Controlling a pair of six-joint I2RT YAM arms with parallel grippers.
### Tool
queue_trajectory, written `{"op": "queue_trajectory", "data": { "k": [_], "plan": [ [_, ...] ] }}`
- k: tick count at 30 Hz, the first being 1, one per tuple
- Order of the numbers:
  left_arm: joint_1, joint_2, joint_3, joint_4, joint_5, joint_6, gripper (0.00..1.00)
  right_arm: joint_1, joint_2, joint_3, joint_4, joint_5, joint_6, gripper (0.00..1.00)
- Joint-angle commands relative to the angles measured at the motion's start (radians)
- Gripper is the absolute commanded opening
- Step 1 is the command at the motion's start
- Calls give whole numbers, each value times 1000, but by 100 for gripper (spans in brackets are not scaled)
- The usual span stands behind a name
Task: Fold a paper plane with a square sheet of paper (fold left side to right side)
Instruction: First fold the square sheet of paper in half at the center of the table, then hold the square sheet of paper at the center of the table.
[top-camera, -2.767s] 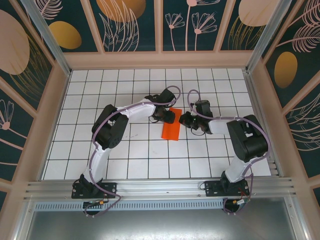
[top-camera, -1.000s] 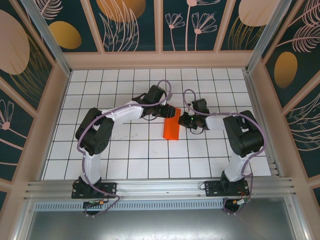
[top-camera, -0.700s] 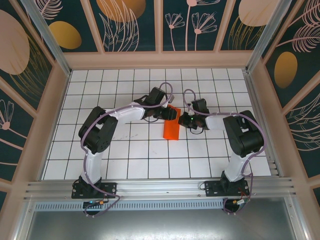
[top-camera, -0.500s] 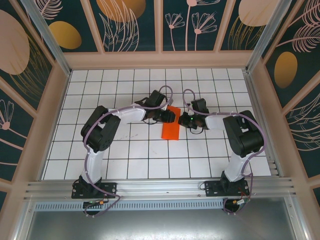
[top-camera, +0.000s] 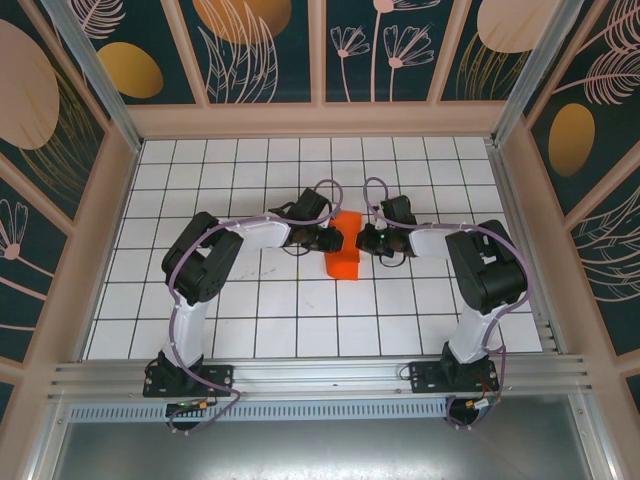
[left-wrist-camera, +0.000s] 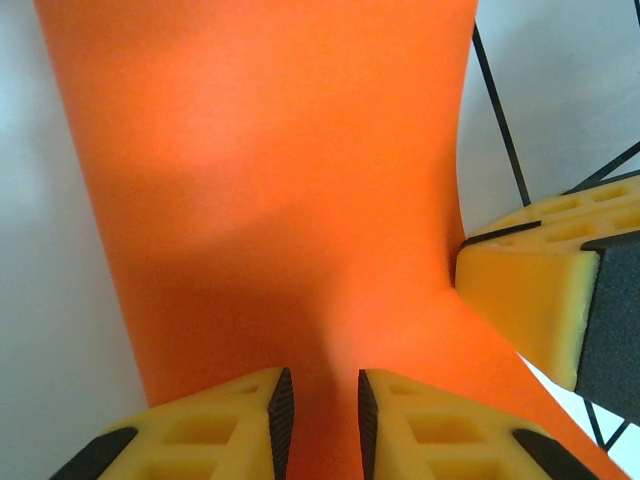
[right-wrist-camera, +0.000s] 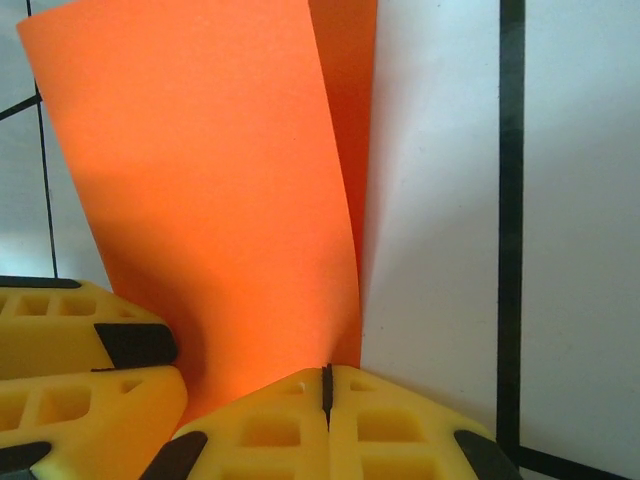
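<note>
The square sheet of paper (top-camera: 345, 248) lay around the middle of the gridded bench (top-camera: 250, 300), already narrowed to a strip running near to far, with an arm at each side. From the right wrist view its upper layer bowed up over a lower layer that peeped out along the right edge.

The right fingers (right-wrist-camera: 270, 430) were clenched tight, their seam biting the paper's right long edge, partway along. The left fingers (left-wrist-camera: 235, 425) stood a narrow gap apart with orange paper showing in that gap; whether they actually pinched it I could not tell.

The left flap was already over on the right side, and the left hand was sliding back left across the fold. To do it well, the right pinch should serve as a fixed anchor while the left side presses the bow flat, working from the anchored edge outward. Pulling the hands apart would risk tearing or skewing the thin sheet.

No brand, label or writing could be read on the paper, the yellow fingers or the bench.
</note>
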Motion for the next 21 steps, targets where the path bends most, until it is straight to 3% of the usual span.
{"op": "queue_trajectory", "data": {
  "k": [1, 11, 21],
  "plan": [
    [11, -4, -48, -18, -31, 5, 28, 11, 66, -18, -127, 85, -26, 0],
    [71, -138, -140, 7, -21, 17, 25, 11, 64, -18, -121, 76, -28, 0],
    [55, -123, -121, 180, 157, -33, 22, 16, 61, -16, -118, 71, -23, 0]
  ]
}}
